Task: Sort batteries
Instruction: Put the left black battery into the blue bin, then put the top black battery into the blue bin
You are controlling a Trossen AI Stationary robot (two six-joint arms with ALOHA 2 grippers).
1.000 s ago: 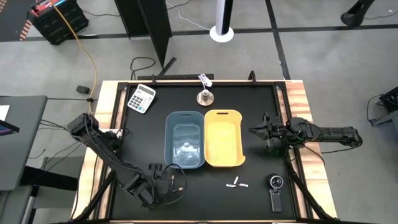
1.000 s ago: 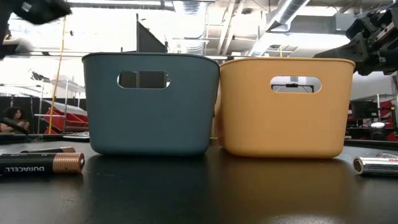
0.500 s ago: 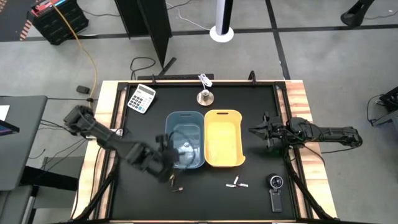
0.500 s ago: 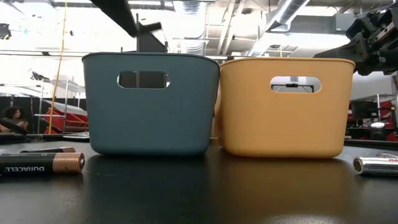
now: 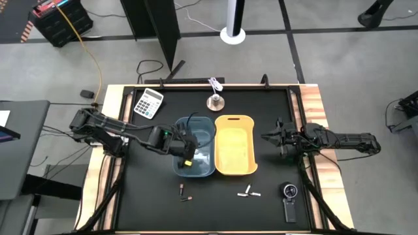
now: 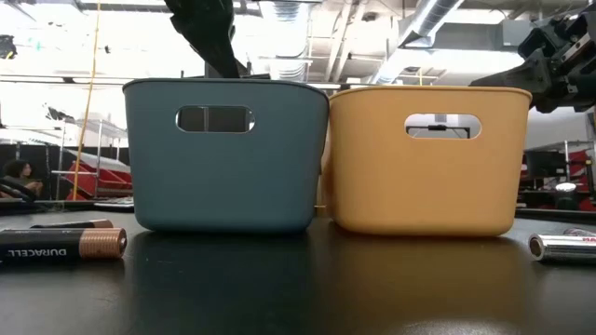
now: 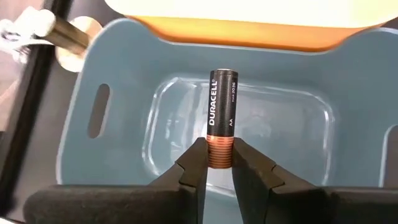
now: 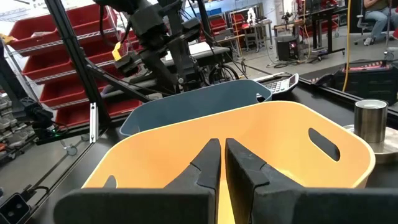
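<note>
My left gripper (image 5: 187,155) hangs over the blue bin (image 5: 196,171) and is shut on a black and copper AA battery (image 7: 222,106). In the left wrist view the bin's bottom (image 7: 273,130) looks bare. Two dark batteries (image 5: 183,193) lie on the table in front of the blue bin. Three white batteries (image 5: 248,192) lie in front of the yellow bin (image 5: 235,163). The low view shows a dark battery (image 6: 60,244) at the left and a silvery one (image 6: 563,247) at the right. My right gripper (image 5: 266,138) is shut and empty, to the right of the yellow bin. My left gripper pinches the battery's copper end (image 7: 219,149) between its two fingertips (image 7: 194,163). The fingers point down into the blue bin. The battery sticks out past the fingertips along their line, black end foremost, clear of the bin.
A calculator (image 5: 148,103) lies at the far left corner and a metal cylinder (image 5: 215,101) stands behind the bins. A black round-dialled gadget (image 5: 289,199) lies near the front right. The two bins stand side by side, touching, mid-table.
My left gripper has risen from the table near the dark batteries at the front left. It has swung toward the far edge and the right until it is over the blue bin. The batteries on the table have stayed where they were.
</note>
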